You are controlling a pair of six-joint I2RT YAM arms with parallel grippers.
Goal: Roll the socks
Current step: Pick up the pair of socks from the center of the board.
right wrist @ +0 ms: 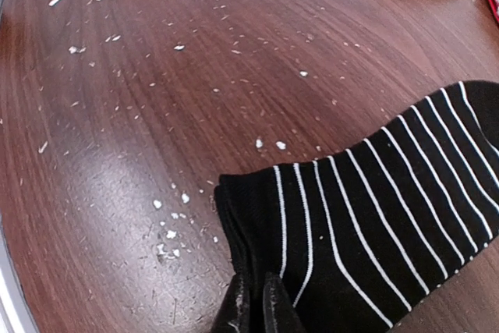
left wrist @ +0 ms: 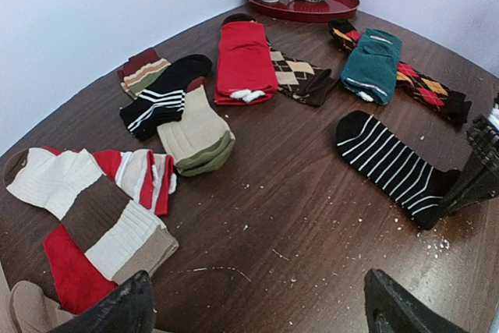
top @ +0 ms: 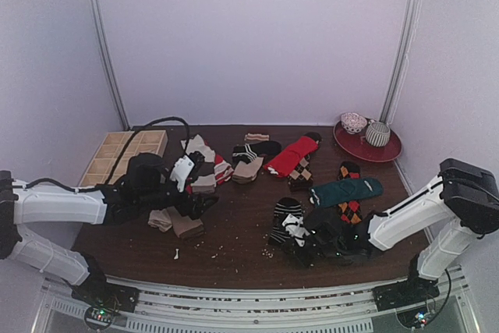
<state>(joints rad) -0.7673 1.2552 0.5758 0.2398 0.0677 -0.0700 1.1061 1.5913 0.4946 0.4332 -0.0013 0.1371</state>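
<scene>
A black sock with white stripes (right wrist: 374, 224) lies flat at the lower right of the right wrist view. Its cuff edge is pinched in the right end effector (right wrist: 253, 306), whose fingers are pressed together on the fabric. White crumbs (right wrist: 168, 235) fleck the brown bench (right wrist: 156, 76) around it. In the upper half of the left wrist view lie a red sock (left wrist: 244, 60), an argyle sock (left wrist: 300, 76) and a teal sock (left wrist: 373, 64). At that view's bottom edge the left end effector (left wrist: 257, 302) stands wide apart, holding nothing, next to a cream, brown and red sock (left wrist: 101, 216).
</scene>
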